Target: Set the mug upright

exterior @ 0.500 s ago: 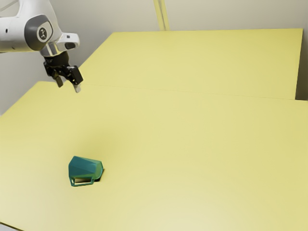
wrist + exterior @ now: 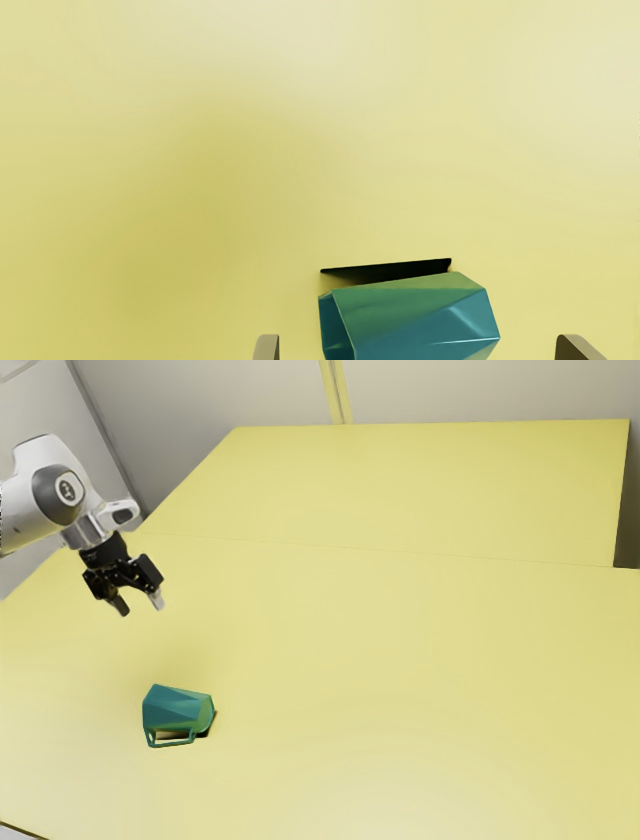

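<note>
In the exterior view, the mug [image 2: 178, 712] lies on its side on the bench [image 2: 400, 660], its handle [image 2: 172, 741] on the side facing that camera. The claw [image 2: 140, 605] hangs above the bench, well apart from the mug, with its fingers spread and nothing in its hold. The arm [image 2: 40, 500] reaches in from the exterior view's left. I judge this to be the approach, with the grasp and the righting turn both ahead. The handle is a likely snag: if the claw comes down out of line, a finger could land on it and roll the mug or shove it along.

In the wrist view, the fingers [image 2: 266, 350] stand wide, farther apart than the length of mug between them, and neither touches it. The open mouth [image 2: 334, 327] faces toward one finger, and a dark strip [image 2: 390, 271] runs along the mug's flank. Closing along this line would probably press on mouth and base; the slanted facets could make that grip slip or twist. A hold taken off centre might let the mug swing when lifted, and setting it down before the base is level could tip it back over.
</note>
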